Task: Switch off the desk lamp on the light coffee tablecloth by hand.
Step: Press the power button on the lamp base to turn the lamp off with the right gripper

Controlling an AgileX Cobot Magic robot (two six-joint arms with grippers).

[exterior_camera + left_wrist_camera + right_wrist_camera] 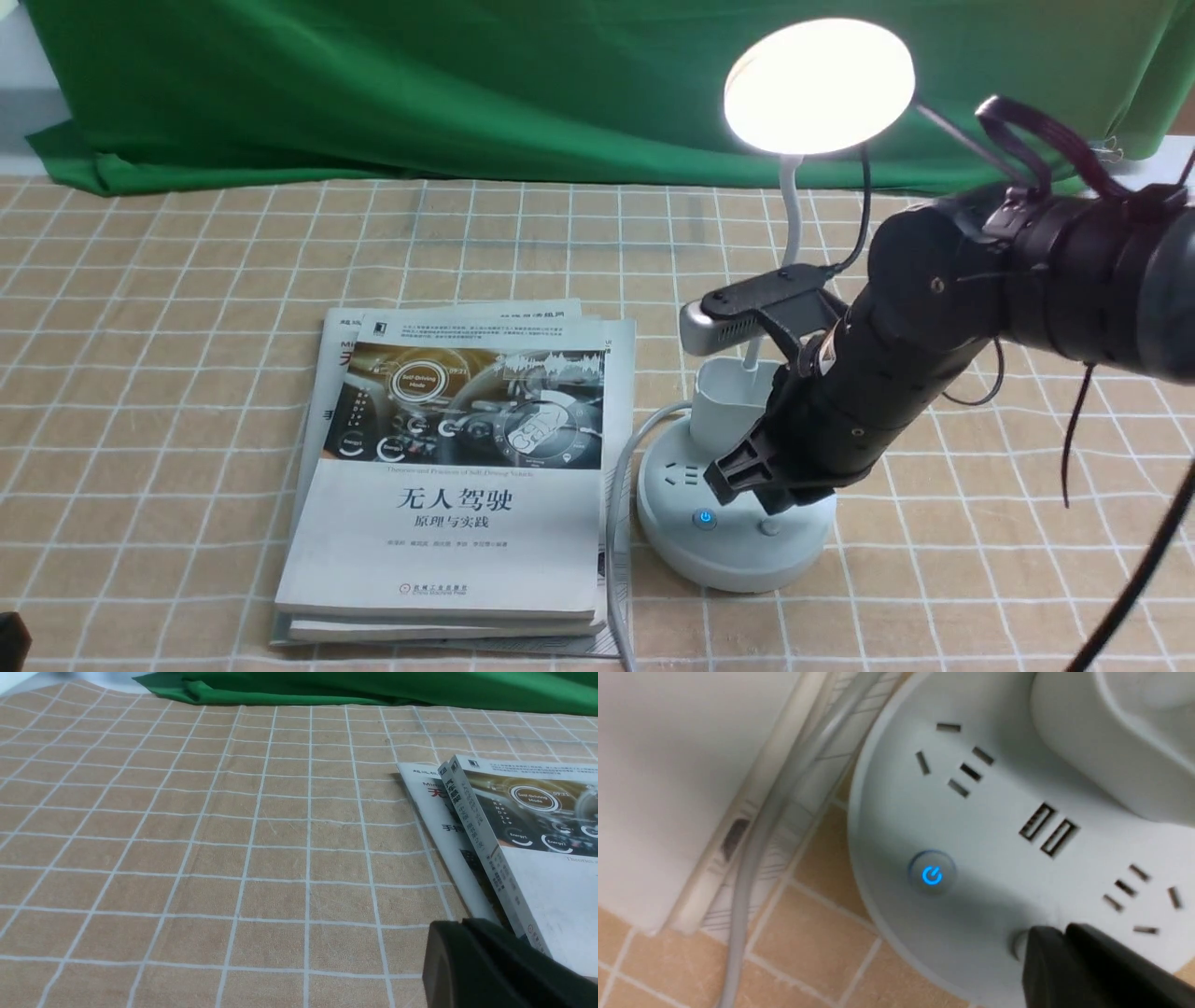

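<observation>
Currently: desk lamp [736, 523] lit, standing on the light coffee tablecloth [1004, 523] | right gripper [1064, 933] fingers together, gripping nothing, near the plain button [1021, 945] | lit power button [932, 875] well to one side of the fingertips | left gripper [462, 926] fingers together, beside books | approach apparently made; pressing and lamp-off remain

The right gripper [1066, 938] covers part of the second button [1020, 945], and the right arm [934, 327] blocks one side of the lamp base [719, 551]! The left gripper [460, 933] runs off the left wrist view's edge, and the book's small cover print [448, 543] is too tiny to read!
</observation>
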